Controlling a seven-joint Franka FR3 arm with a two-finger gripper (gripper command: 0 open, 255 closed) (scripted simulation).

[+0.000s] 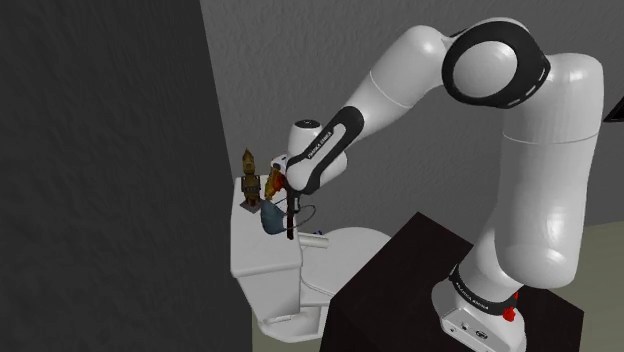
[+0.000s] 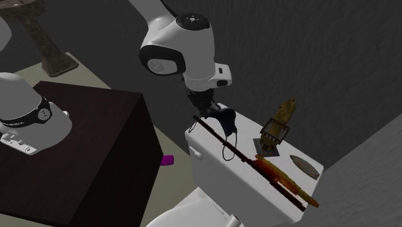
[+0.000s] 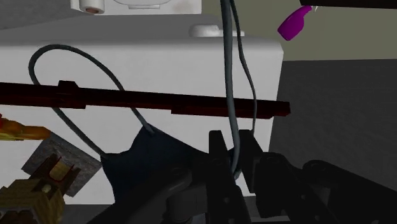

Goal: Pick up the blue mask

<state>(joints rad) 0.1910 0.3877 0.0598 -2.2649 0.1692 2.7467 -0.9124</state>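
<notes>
Mask (image 3: 149,159) is being pinched by one thin strap (image 3: 236,149) in the nearly shut gripper (image 3: 234,167), risking being snagged by the rod (image 3: 159,102) ahead.

Blue mask (image 3: 147,160) partly behind claw (image 3: 234,151)

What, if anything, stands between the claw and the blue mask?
Nothing visible does. The claw appears to clasp the blue mask by its ear loop, between the fingers. The dark red stick lies on the toilet tank lid beyond the mask, and the golden figure stands aside; neither comes between them.
</notes>
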